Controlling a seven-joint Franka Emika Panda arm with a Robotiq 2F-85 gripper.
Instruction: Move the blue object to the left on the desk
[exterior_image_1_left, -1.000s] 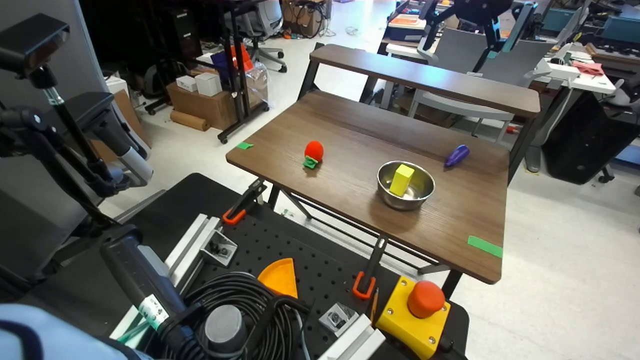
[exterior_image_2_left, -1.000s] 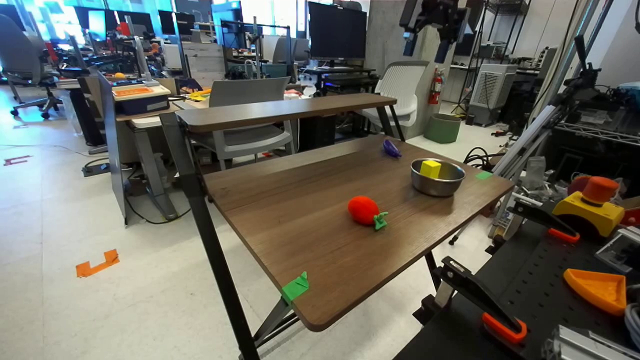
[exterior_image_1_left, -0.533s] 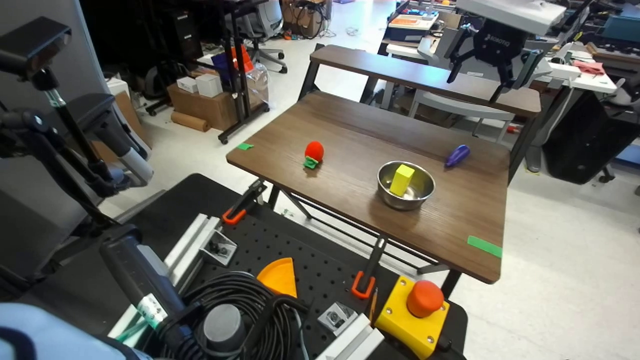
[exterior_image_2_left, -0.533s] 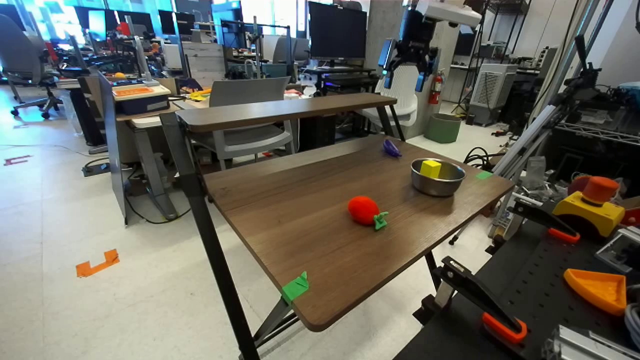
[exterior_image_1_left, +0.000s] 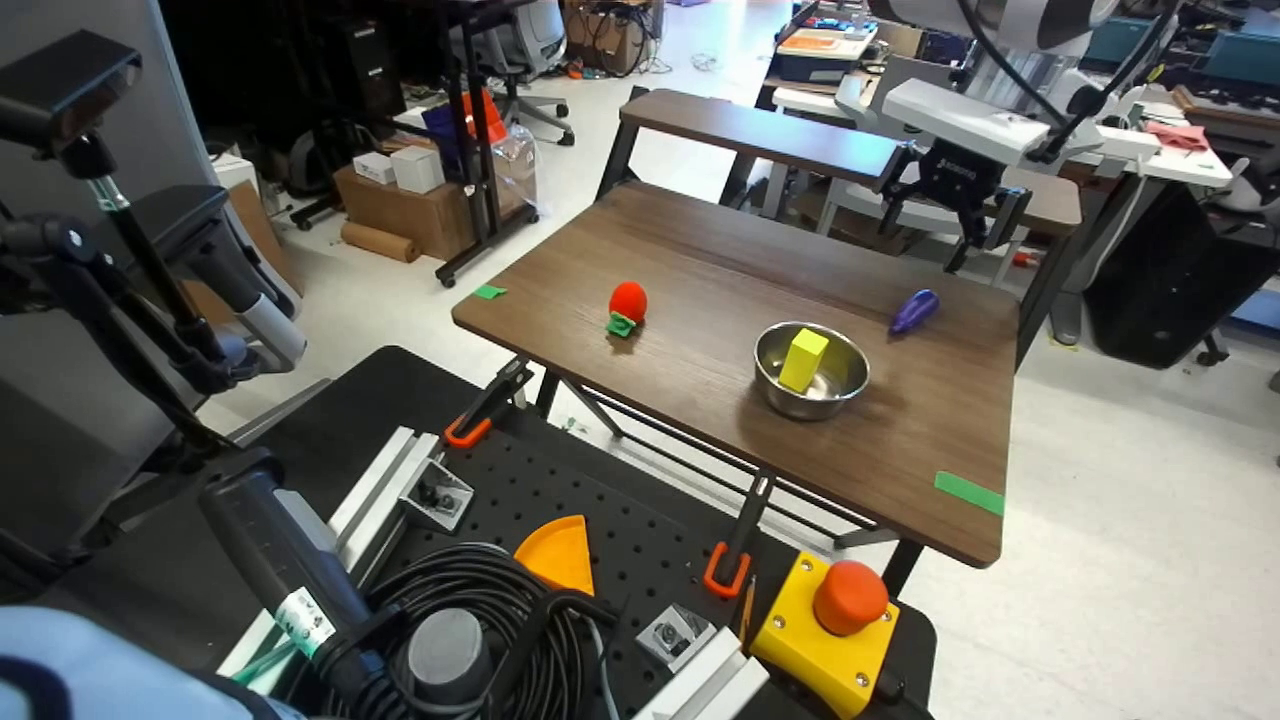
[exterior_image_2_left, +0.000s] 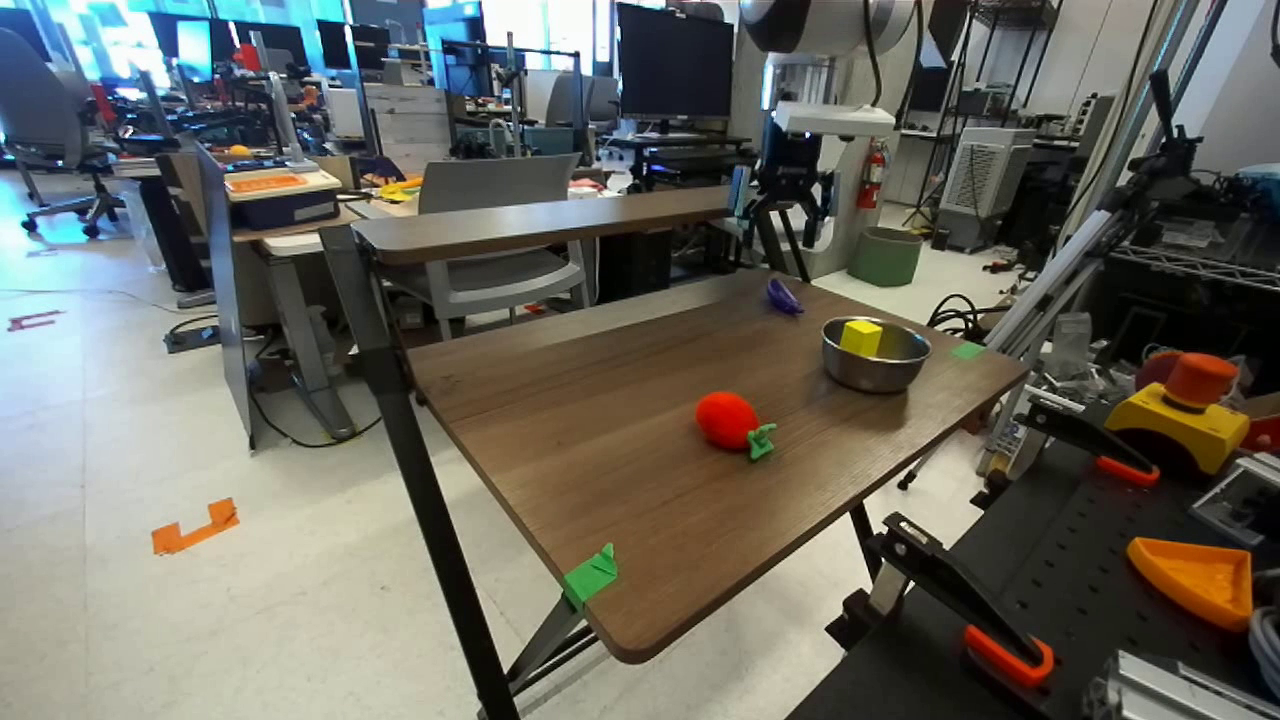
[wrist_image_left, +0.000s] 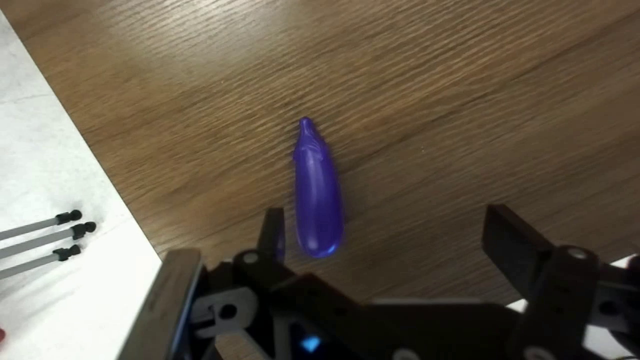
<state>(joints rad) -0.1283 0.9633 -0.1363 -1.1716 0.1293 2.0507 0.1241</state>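
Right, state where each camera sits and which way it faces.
Exterior view: above the black perforated board, facing down across the brown wooden desk; white arm, black pincer show.
Exterior view: by a desk corner, facing lengthwise past the red oval toy; arm, pincer show.
Wrist view: wrist-mounted, facing down onto the purple toy eggplant; pincer fingers show.
Both exterior views share the silver metal bowl.

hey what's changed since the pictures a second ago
The gripper has come down toward the desk and hangs open, closer to the purple eggplant; nothing was taken hold of. The eggplant, red toy, metal bowl and the yellow block in it stayed put.
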